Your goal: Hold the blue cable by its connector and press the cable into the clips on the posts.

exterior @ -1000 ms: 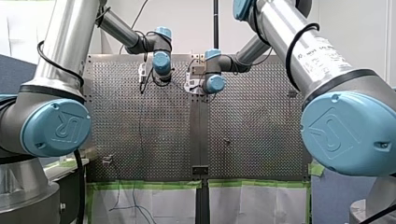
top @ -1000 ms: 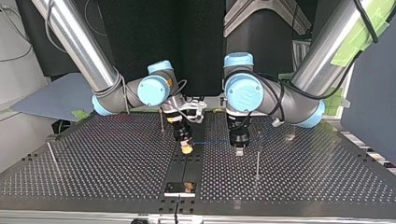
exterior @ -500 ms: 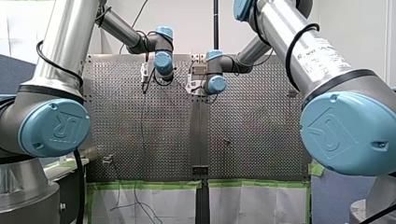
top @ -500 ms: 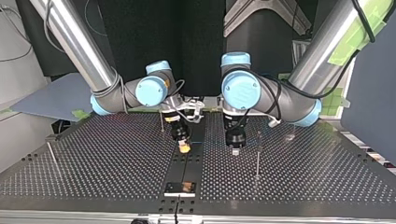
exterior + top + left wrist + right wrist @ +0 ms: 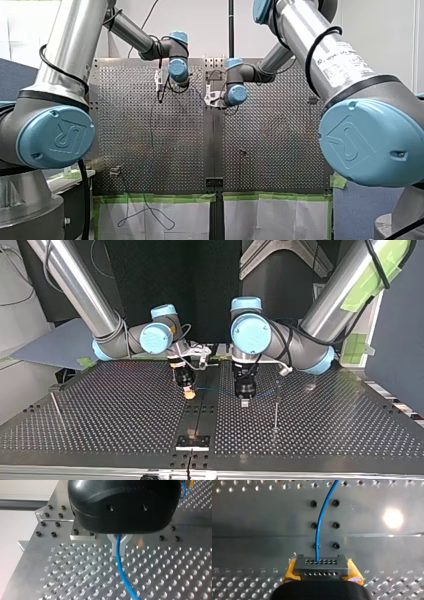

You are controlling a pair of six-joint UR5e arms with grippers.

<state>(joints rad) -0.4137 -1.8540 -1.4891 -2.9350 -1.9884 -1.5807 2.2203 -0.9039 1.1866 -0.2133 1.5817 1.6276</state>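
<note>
The thin blue cable [image 5: 320, 527] ends in a grey connector [image 5: 321, 565] with rows of small holes. My right gripper [image 5: 321, 568] is shut on that connector with its yellow pads [image 5: 290, 570]. In the left wrist view, my left gripper [image 5: 118, 551] is shut on the blue cable [image 5: 124, 576], which passes between its metal fingers [image 5: 113, 545] and trails over the perforated table. In the top view, my right gripper [image 5: 189, 394] and my left gripper [image 5: 245, 401] hang side by side just above the table's middle. A thin post [image 5: 275, 407] stands right of my left gripper.
Another thin post [image 5: 55, 404] stands at the top view's left edge. A small dark plate [image 5: 192, 441] sits at the table's edge nearest the top camera. In the front view a dark cable [image 5: 151, 130] lies down the table, and green tape [image 5: 150, 197] lines its front edge.
Both grippers have moved together to the top view's left and away from that camera, still holding the cable and connector. In the front view they have shifted right.
</note>
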